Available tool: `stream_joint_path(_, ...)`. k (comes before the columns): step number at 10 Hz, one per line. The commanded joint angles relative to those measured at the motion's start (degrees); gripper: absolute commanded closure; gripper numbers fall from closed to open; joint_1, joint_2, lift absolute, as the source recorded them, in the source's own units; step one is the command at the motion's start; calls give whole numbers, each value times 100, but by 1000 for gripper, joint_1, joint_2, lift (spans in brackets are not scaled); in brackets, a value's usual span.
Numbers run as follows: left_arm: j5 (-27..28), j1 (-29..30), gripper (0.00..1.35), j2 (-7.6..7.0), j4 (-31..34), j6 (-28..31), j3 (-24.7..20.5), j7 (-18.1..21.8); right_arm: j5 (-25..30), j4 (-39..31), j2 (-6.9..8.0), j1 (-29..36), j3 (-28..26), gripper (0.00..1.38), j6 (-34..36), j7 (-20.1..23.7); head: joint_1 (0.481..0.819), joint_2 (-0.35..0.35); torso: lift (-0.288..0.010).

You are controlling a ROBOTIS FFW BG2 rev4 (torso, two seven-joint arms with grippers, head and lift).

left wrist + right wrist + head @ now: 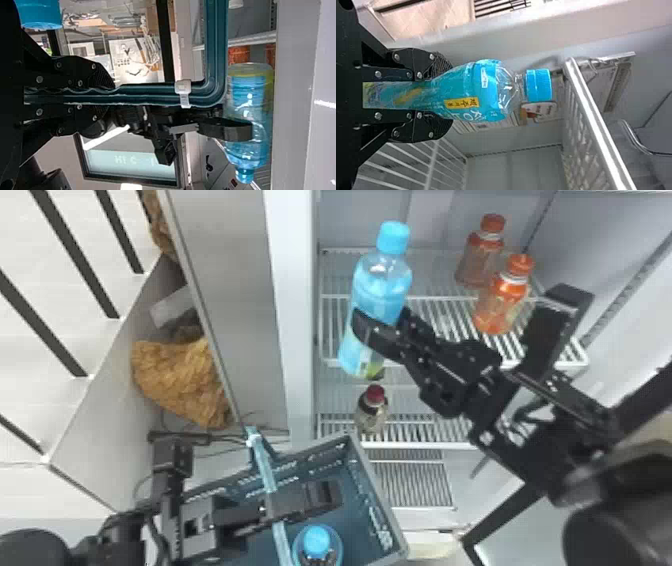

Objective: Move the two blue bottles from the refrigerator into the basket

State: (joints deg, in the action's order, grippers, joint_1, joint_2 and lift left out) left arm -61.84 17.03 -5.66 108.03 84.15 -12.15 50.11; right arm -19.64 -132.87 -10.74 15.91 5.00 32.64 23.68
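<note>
1. Labels: the blue plastic bottle with a blue cap (382, 280), upper centre of the head view, bears a blue wrap; the right wrist view shows on it a small yellow panel (462, 103) with dark characters and a white patch (484, 77).
2. Surface and room: behind that bottle, the white refrigerator (292, 290) holds white wire shelves (430, 297). Two orange-capped bottles of orange-red drink (479, 265) (501, 302) stand at upper right of the frame; a small bottle with a dark red cap (372, 410) stands lower, near the centre. A tan, shaggy-textured object (180, 382) lies at left.
3. Orientation: the long axis of the bottle named first runs from its base, lower left, to its cap, upper right, steeply and slightly tilted. The second blue-capped bottle (317, 542), lower centre, is inside the dark teal plastic basket (381, 492), cap towards the head camera.
4. Right claw (382, 319): black, two-fingered, grasping the first bottle around its body in front of the shelves.
5. Left claw (325, 496): black, clenched on the teal basket handle (146, 94), lower centre of the frame.
</note>
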Motion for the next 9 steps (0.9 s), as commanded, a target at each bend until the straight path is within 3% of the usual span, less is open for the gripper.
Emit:
stream_joint_path(1, 14, -2, 1202, 4, -10, -6, -8, -1, -173, -234, 28, 322, -134, 1279, 293, 85, 695, -41, -10)
stream_joint_path(9, 2, -2, 1202, -14, -25, -6, 3, -1, -653, -374, 10, 997, -31, 1279, 1235, 603, 695, 8, -10)
